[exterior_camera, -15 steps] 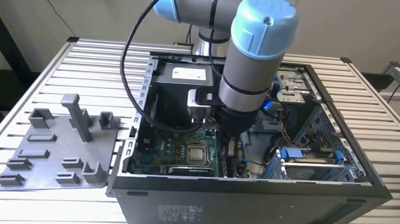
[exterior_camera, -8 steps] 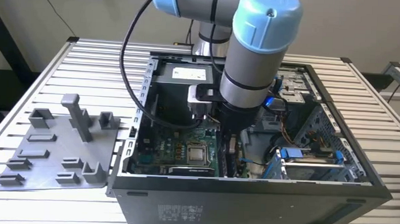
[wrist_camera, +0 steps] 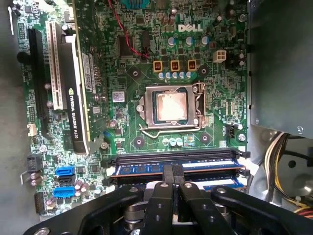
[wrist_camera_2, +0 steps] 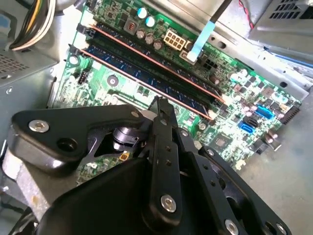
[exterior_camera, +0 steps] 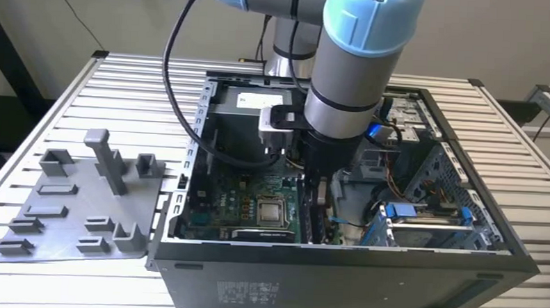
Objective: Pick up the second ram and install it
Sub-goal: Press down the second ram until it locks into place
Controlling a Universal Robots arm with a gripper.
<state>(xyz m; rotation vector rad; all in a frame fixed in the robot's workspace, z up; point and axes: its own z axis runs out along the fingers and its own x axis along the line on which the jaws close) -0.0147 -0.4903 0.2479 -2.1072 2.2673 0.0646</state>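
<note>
My gripper [exterior_camera: 321, 201] reaches down inside the open computer case [exterior_camera: 345, 253], over the memory slots of the green motherboard [wrist_camera: 146, 58]. Its black fingers [wrist_camera: 167, 177] are shut, tip against tip. The tips sit at the top edge of the second ram [wrist_camera: 142, 169], a dark blue-green stick standing in its slot. In the second wrist view that ram [wrist_camera_2: 137, 74] runs just beyond the gripper [wrist_camera_2: 159, 104], beside another seated stick [wrist_camera_2: 146, 53]. I cannot tell whether the tips touch the stick.
A grey holder plate [exterior_camera: 78, 208] with upright blocks lies on the slatted table at the exterior view's left. Around the slots are the processor socket [wrist_camera: 170, 106], an expansion card [wrist_camera: 73, 83], bundled cables [wrist_camera: 288, 161] and a blue drive cage [exterior_camera: 421, 223].
</note>
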